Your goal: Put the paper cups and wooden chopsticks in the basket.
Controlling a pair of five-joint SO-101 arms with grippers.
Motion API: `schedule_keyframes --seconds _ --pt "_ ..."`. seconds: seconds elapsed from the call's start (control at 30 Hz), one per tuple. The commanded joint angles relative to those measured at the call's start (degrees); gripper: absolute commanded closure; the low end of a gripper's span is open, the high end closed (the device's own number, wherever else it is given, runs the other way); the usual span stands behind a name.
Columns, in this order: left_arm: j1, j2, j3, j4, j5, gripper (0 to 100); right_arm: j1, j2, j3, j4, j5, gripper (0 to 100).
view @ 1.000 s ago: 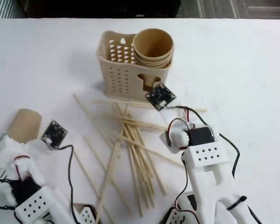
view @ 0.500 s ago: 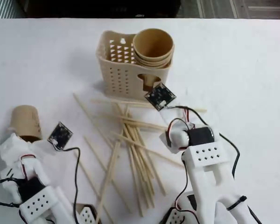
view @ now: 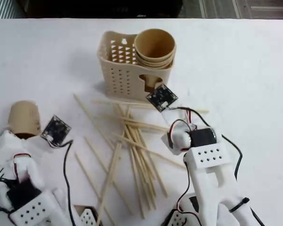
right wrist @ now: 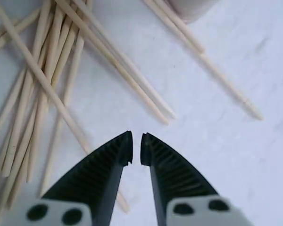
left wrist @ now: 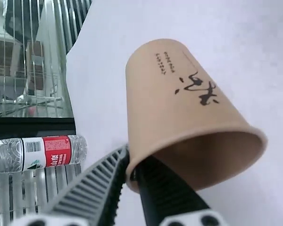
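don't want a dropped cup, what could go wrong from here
1. The left end effector pinches the cup only at its rim, so it could slip or crumple.
2. The stack in the basket already stands above the basket's rim, so another cup may sit loose or tip.

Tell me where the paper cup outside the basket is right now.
The paper cup is at the table's left side in the high view, left of the scattered chopsticks, its rim pinched in the left gripper.
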Motion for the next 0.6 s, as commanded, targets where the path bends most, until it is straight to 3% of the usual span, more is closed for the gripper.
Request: schedule_keyframes --seconds 0.0,0.2,0.4,0.57 --pt "7.0 -0.1 -20.8 21.4 5.9 98 0.7 -1.3 -0.4 -0.8 -0.5 95.4" --pt "16.2 2.3 -37.0 33.6 14.3 98 0.7 -1.3 -0.4 -0.7 -0.6 95.4" --pt "17.5 22.9 -54.6 39.9 18.4 98 0.7 -1.3 -0.4 -0.8 -0.6 95.4" --pt "24.1 37.3 -72.7 46.5 23.7 98 0.5 -1.3 0.6 -1.5 -0.6 95.4"
